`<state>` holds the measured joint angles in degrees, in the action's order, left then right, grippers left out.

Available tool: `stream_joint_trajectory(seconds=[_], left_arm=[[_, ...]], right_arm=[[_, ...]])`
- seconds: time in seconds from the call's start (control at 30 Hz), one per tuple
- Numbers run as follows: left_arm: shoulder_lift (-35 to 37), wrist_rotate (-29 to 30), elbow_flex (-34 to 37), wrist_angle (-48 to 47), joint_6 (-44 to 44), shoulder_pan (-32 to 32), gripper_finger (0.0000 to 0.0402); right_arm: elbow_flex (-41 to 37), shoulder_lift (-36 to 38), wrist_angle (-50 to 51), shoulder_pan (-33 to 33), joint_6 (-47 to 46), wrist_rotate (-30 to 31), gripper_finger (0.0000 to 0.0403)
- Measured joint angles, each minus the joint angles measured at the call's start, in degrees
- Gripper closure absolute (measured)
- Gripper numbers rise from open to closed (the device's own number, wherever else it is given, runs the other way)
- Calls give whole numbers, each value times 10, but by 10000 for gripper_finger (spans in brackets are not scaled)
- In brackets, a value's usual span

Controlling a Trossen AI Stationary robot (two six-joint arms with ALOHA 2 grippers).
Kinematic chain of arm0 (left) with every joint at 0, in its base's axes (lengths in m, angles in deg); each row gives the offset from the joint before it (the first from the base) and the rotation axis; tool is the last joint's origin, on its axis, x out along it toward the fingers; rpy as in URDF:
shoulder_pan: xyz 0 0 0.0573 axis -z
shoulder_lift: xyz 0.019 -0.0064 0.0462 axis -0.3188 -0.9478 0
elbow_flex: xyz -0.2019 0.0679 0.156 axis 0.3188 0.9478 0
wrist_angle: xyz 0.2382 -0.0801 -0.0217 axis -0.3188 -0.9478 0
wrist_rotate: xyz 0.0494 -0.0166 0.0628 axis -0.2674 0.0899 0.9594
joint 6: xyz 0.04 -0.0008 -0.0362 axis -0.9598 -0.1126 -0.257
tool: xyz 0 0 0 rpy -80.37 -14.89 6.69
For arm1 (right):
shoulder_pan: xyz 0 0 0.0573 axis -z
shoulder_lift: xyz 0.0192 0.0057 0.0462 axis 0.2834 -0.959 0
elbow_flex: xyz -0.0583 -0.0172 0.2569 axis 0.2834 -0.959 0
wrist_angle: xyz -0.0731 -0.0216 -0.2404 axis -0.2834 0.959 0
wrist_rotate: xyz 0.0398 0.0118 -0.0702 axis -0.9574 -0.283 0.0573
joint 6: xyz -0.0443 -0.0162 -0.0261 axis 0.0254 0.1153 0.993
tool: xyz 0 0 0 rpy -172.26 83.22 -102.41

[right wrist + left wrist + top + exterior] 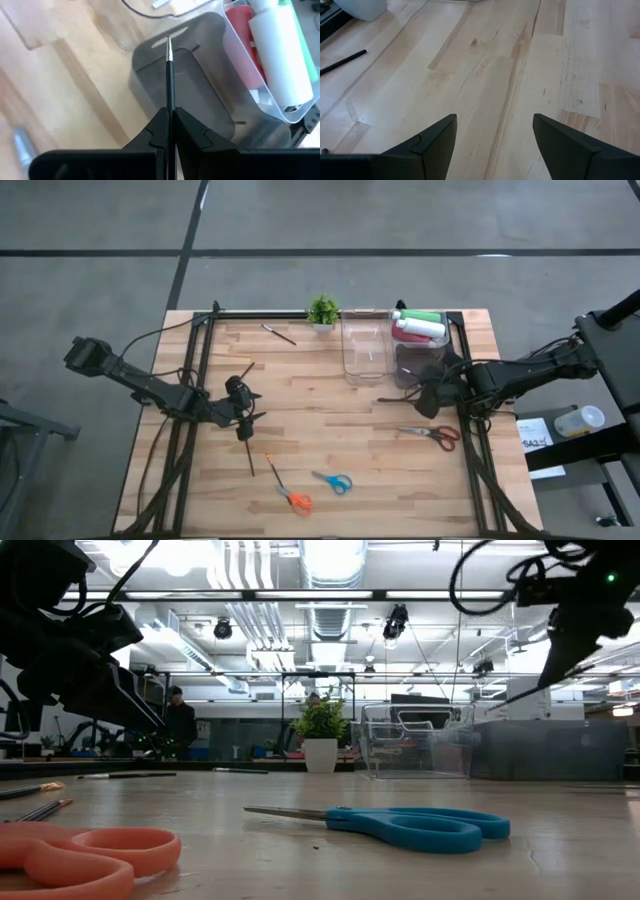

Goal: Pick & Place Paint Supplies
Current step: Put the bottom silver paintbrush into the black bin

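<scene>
My right gripper (170,112) is shut on a thin dark brush (169,75) above a grey bin (200,95) at the table's far right. Beside it, a clear bin (432,340) holds green (422,316), white (425,328) and red (410,336) squeeze bottles lying on their sides. My left gripper (495,122) hangs open over bare wood at the table's left (246,418), nothing between its fingers. Another brush (279,334) lies flat near the far edge, and one more (249,453) lies just near of the left gripper. My right gripper pinches the brush's dark handle (170,106) between its two fingers. The fingers slant down and the brush runs along them, sticking out past their ends. Its silver tip (168,44) points down over the grey bin, clear of the table.
An empty clear bin (365,345) stands left of the grey one, and a small potted plant (322,311) sits at the far edge. Red scissors (437,435), blue scissors (333,481) and orange scissors (291,497) lie on the near half of the table.
</scene>
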<state>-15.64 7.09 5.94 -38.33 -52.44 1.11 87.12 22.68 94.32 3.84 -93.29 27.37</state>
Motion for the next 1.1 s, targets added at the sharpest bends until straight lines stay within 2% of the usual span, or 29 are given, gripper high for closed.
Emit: stream_joint_trajectory(seconds=[0.1,0.33,0.43,0.63,0.87,1.1], left_arm=[[0,0,0,0,0,0,135],[0,0,0,0,0,0,135],[0,0,0,0,0,0,135],[0,0,0,0,0,0,135],[0,0,0,0,0,0,135],[0,0,0,0,0,0,135]], right_arm=[[29,-1,12,1,15,-29,386],[110,6,59,3,186,-92,386],[144,7,93,3,275,-94,386],[190,7,155,12,372,-93,386],[176,7,172,58,424,-93,386],[108,7,124,122,468,-93,386]])
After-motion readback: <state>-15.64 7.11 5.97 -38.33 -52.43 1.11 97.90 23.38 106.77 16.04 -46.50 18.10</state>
